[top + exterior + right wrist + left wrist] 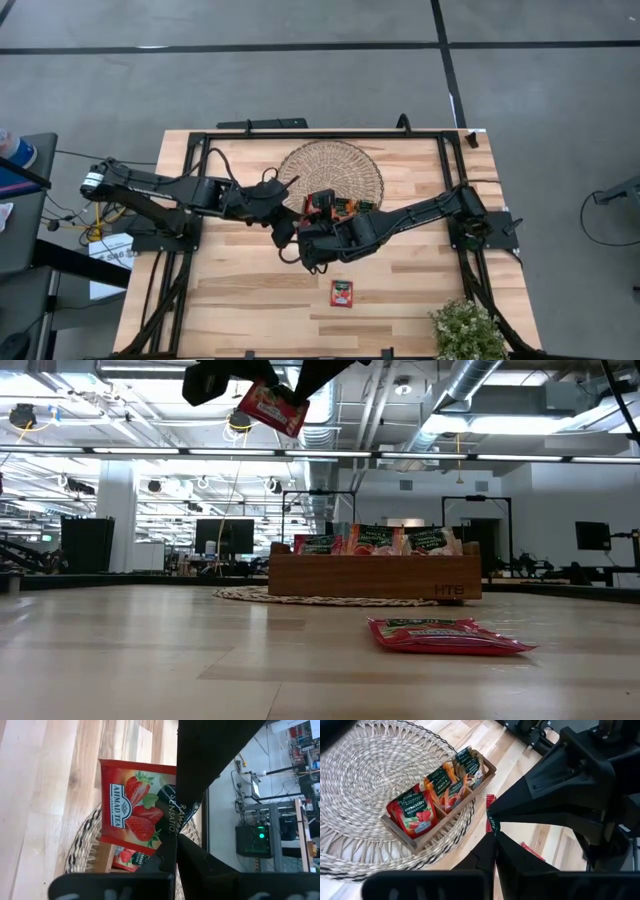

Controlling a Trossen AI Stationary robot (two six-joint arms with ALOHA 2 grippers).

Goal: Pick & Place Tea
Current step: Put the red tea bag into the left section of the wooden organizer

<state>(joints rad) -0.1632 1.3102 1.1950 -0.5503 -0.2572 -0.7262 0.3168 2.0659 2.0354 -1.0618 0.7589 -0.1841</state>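
Overhead: both grippers meet mid-table, just at 6 o'clock of the wooden tray (335, 207) on the woven mat (331, 172); a loose sachet (342, 293) lies flat further toward 6. Right wrist: right gripper (172, 837) clamped shut on a strawberry sachet (135, 815). Left wrist: left gripper (494, 836) pinched shut on the same sachet's edge, likely a handover.

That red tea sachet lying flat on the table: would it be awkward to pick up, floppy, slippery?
The tea sachet looks thin and slightly puffed, so probably light and bendy. Its glossy wrapper may slide if pushed. Lying flat on the table, its edges offer little to pinch; it won't roll.
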